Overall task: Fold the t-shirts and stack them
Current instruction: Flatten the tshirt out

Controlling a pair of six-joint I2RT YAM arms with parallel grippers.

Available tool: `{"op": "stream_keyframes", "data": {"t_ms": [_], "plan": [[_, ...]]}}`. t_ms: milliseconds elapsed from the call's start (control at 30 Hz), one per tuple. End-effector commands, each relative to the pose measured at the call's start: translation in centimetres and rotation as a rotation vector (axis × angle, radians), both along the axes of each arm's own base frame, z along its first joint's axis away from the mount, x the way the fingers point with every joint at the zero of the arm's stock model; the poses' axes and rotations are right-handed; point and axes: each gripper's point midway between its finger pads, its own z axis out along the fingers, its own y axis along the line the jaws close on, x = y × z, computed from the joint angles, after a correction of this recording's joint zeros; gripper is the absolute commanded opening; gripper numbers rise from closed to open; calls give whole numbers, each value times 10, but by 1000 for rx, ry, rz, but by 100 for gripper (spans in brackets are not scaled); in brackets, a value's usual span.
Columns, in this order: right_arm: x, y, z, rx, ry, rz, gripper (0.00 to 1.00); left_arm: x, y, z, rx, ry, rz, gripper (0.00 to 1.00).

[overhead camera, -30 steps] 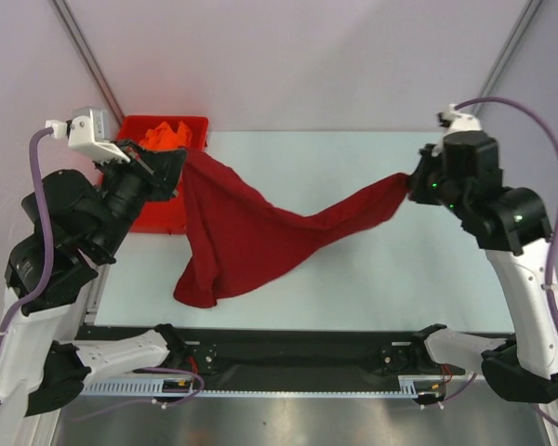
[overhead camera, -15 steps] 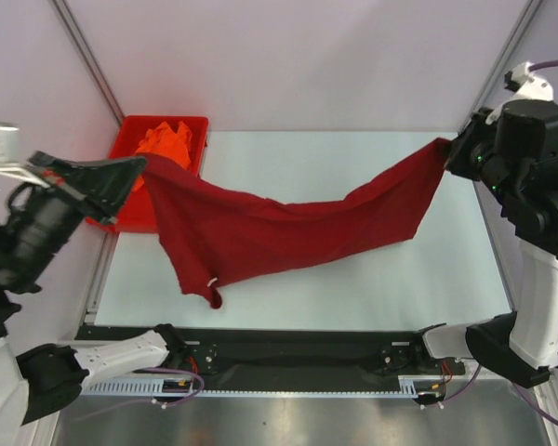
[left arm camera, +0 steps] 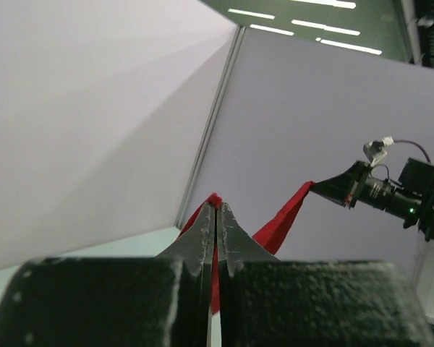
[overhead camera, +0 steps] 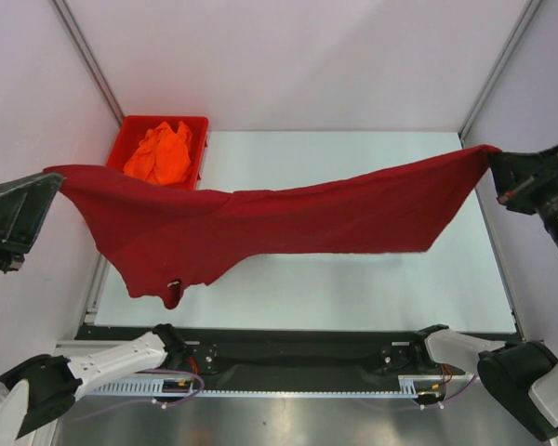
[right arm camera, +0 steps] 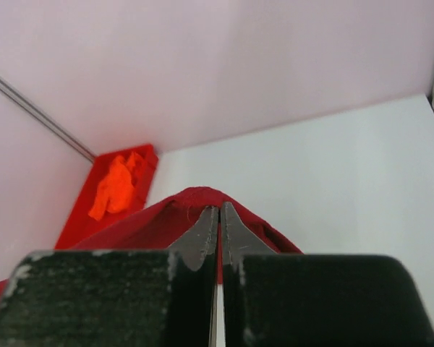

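1. At the bottom of the top view, both arm bases sit at the near edge of the surface (overhead camera: 353, 288). One low link lies along that edge at lower left and another at lower right.
2. The left claw (overhead camera: 56, 178) is at the left edge of the frame, its tip pointing right. Its wrist view shows the fingers pressed together, pinching a strip of maroon cloth.
3. The right claw (overhead camera: 495, 158) is at the right edge, its tip pointing left. Its fingers are likewise closed on a fold of the same cloth.
4. The maroon t-shirt (overhead camera: 279, 218) hangs spread between the two claws, over the surface.
   - Its long axis runs left to right across the frame, with the right end slightly higher in the frame than the left.
   - Its upper edge dips in the middle.
   - Most of the cloth hangs toward the left, and a flap droops at lower left of centre.
   - Whether that flap touches the surface cannot be told.
5. Farther back, at upper left, a red bin (overhead camera: 202, 139) stands at the surface's far left corner. It holds a crumpled orange t-shirt (overhead camera: 163, 153).
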Motion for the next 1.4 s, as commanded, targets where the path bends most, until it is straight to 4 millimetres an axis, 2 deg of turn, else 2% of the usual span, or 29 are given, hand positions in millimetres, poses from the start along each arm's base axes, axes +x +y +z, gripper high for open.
{"op": "stream_keyframes", "data": {"t_ms": [0,133,167,200,267,333,367,467,500,533,633,667,700,800,833,867,933,967,1033,1067,1100,1133,1167,1200,1233,1267,1300,1333,1367], "plan": [[-15,-5,34,24,-155,5,0,-14,3,40,-79,-146,-35,0],[-36,-12,52,82,-245,1,0,-16,-6,72,-99,-251,-52,0],[-48,-15,58,95,-281,2,0,-28,7,87,-135,-296,-43,0],[-53,-16,61,102,-294,9,0,-17,-4,93,-123,-298,-38,0],[-65,-21,60,107,-299,0,0,-23,3,106,-143,-347,-22,0],[-73,-27,57,124,-298,-22,0,-35,19,118,-207,-400,-6,1],[-82,-31,57,135,-310,-26,0,-36,18,118,-212,-409,-9,0],[-83,-35,49,146,-283,-48,0,-50,32,128,-269,-460,-13,0],[-81,-34,46,141,-268,-50,0,-48,30,129,-270,-459,-15,1],[-78,-33,42,135,-251,-49,0,-44,18,129,-251,-458,-40,0],[-63,-30,30,102,-202,-58,0,-14,-11,115,-182,-384,-35,0],[-59,-30,31,93,-204,-63,0,11,-30,103,-142,-325,-16,0],[-49,-31,27,83,-182,-82,0,23,-40,95,-112,-299,-6,0],[-20,-27,10,38,-116,-113,0,69,-76,65,-10,-204,39,0],[-1,-21,-2,18,-85,-111,0,81,-84,57,16,-183,59,0],[7,-18,-7,9,-80,-109,0,103,-101,39,71,-138,82,0],[24,-16,-11,12,-87,-129,0,133,-110,19,140,-88,163,0],[38,-13,-26,-7,-43,-140,0,148,-117,5,177,-54,188,0],[58,-17,-41,-38,3,-193,0,186,-125,-22,227,4,214,0],[75,-14,-55,-62,36,-207,0,210,-133,-51,268,66,215,0],[83,-14,-61,-76,40,-220,0,237,-124,-63,247,106,259,0],[95,-16,-56,-70,1,-240,0,258,-134,-95,293,156,232,0],[108,-15,-66,-81,8,-252,0,275,-134,-110,305,185,248,0],[126,-13,-93,-106,57,-254,0,292,-128,-118,299,199,280,0],[142,-12,-99,-107,48,-257,0,316,-140,-145,333,245,244,0],[155,-11,-113,-117,71,-254,0,332,-141,-161,343,274,247,0],[177,-11,-147,-149,144,-258,0,351,-138,-172,354,287,268,0],[190,-12,-151,-152,131,-270,0,378,-143,-202,386,339,274,0],[200,-14,-160,-163,137,-278,0,392,-145,-207,390,345,262,0]]}}
